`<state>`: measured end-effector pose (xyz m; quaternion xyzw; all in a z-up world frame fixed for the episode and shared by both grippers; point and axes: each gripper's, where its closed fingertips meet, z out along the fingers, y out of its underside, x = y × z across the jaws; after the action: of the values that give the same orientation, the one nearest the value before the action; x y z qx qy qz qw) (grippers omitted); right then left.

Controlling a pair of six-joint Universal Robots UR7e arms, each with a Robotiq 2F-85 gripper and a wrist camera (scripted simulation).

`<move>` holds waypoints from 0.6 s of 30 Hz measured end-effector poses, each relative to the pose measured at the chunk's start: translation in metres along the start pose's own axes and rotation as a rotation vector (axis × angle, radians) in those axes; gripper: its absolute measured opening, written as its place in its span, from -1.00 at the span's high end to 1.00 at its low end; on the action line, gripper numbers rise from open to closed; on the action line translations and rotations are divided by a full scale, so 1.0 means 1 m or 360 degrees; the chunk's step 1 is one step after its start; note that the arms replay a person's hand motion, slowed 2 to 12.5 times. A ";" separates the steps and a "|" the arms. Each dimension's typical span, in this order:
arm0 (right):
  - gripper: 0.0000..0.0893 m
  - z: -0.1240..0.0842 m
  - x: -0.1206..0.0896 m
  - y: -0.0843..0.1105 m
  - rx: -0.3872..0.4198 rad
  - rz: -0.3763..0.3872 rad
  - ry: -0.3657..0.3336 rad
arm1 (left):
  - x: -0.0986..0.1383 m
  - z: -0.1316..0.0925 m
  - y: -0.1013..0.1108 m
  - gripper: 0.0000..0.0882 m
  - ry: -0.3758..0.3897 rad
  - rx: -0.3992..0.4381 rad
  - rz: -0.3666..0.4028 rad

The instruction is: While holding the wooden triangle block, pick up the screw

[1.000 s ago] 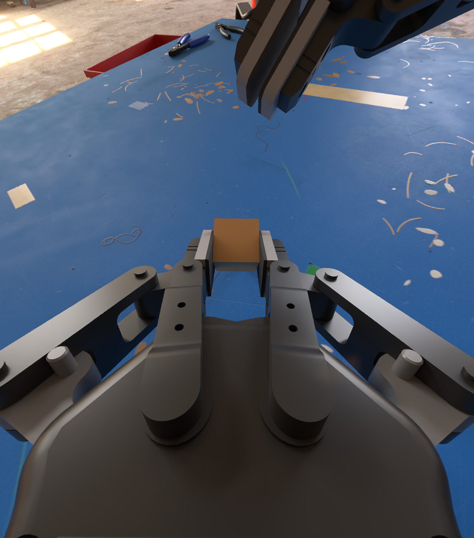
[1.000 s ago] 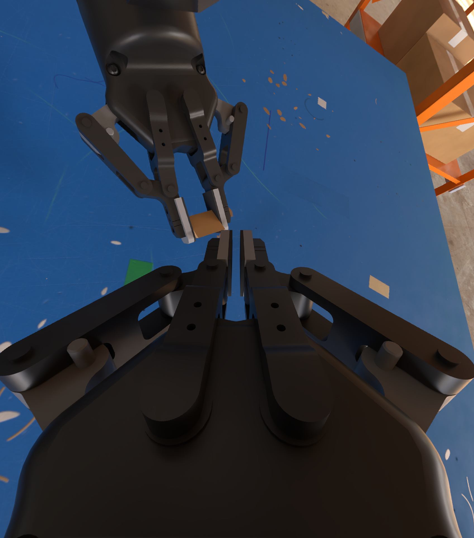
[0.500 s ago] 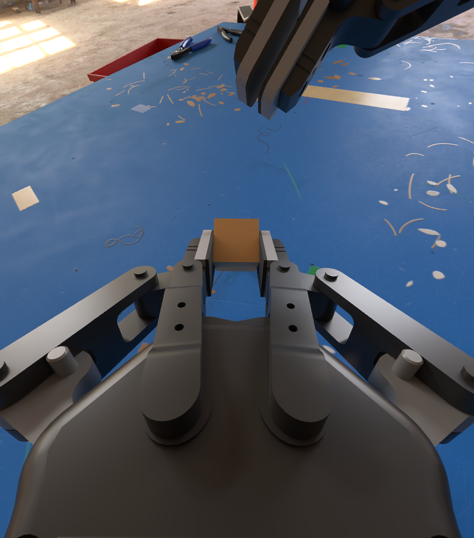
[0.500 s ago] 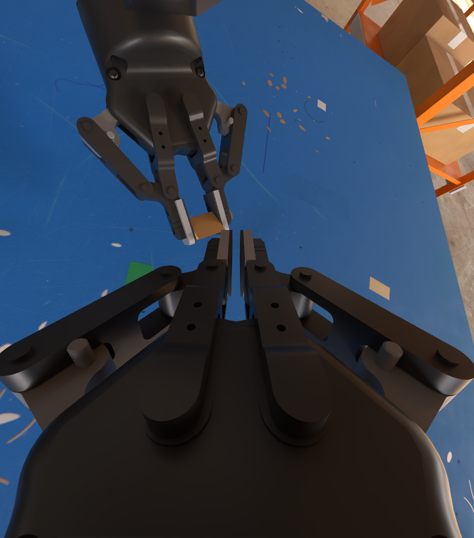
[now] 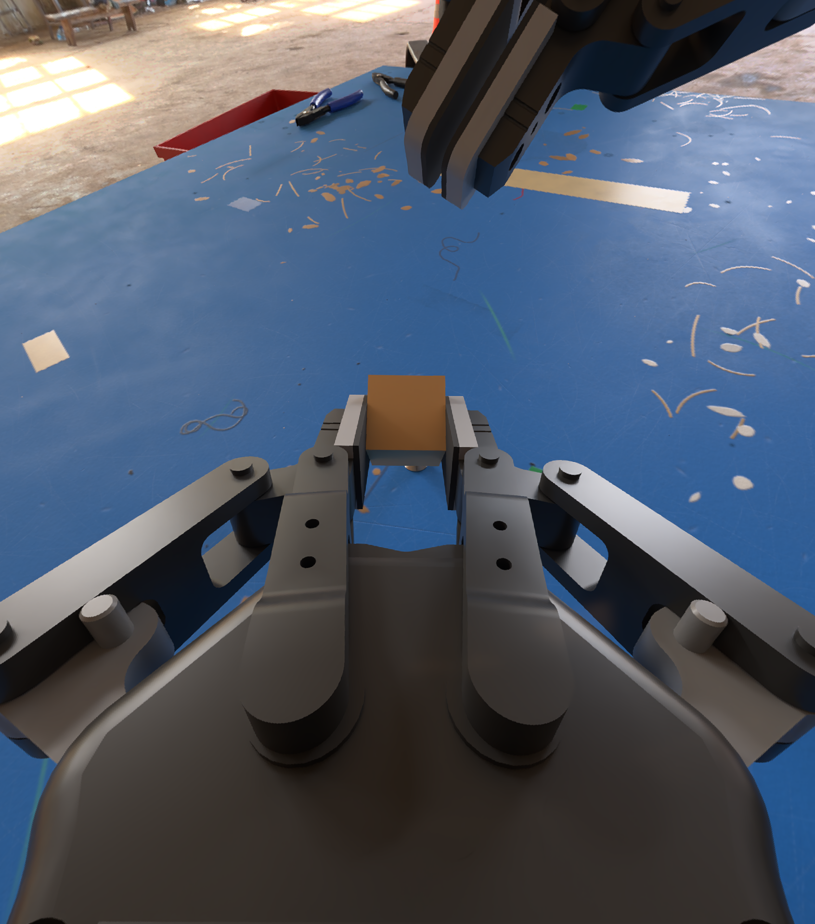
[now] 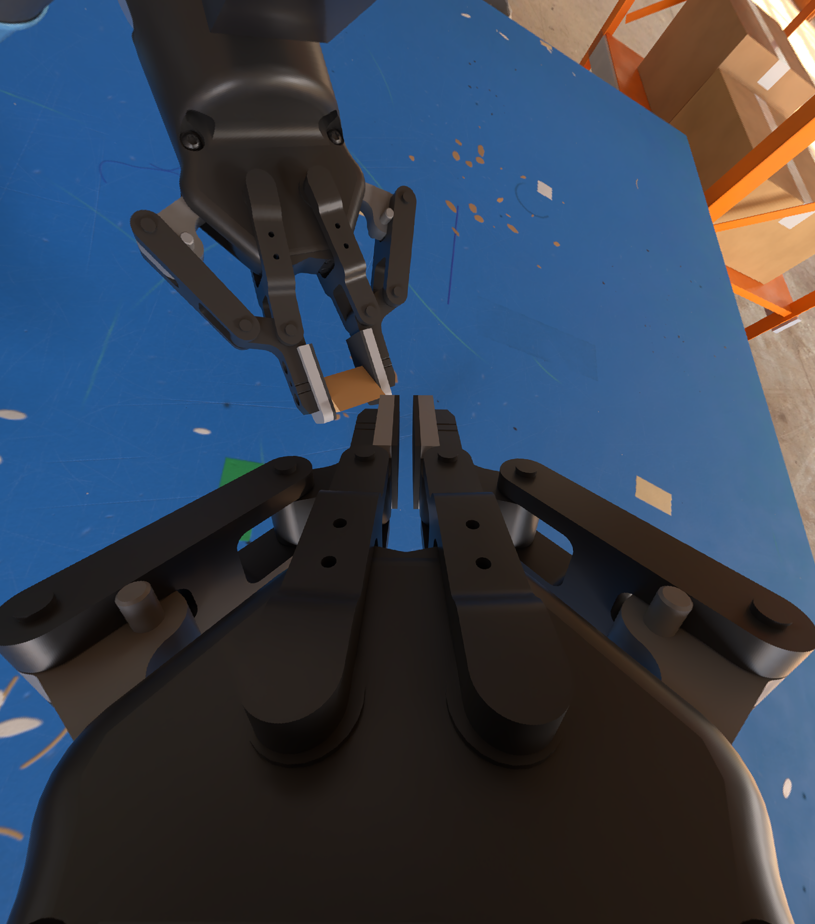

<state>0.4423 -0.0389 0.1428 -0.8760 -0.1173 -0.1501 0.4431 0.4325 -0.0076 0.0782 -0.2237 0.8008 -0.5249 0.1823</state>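
My left gripper (image 5: 406, 420) is shut on the wooden block (image 5: 406, 412), an orange-brown piece held between its pads above the blue table (image 5: 245, 310). A small grey metal piece (image 5: 414, 467), apparently the screw, shows just under the block. The right wrist view shows the left gripper (image 6: 350, 400) holding the block (image 6: 347, 392) right in front of my right gripper (image 6: 405, 412). The right gripper's fingers stand almost together with a thin gap and nothing visible between them. It also hangs above the table at the top of the left wrist view (image 5: 455, 192).
A red bin (image 5: 240, 120) and blue-handled pliers (image 5: 330, 105) sit at the far table edge. A tan tape strip (image 5: 600, 192) and wood shavings lie on the top. An orange rack with cardboard boxes (image 6: 770, 150) stands beyond the table's right edge. A green patch (image 6: 237, 472) marks the table.
The left gripper has tilted and shifted slightly with the block, showing more floor and the small grey piece under the block. The right gripper has barely moved and stays shut.
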 end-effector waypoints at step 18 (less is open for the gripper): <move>0.89 -0.003 0.004 -0.005 0.0055 0.0035 0.0019 | -0.001 -0.003 -0.007 0.43 0.0020 0.0084 -0.0039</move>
<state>0.4435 -0.0385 0.1498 -0.8685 -0.1077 -0.1485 0.4605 0.4327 -0.0073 0.0861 -0.2254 0.7849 -0.5495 0.1769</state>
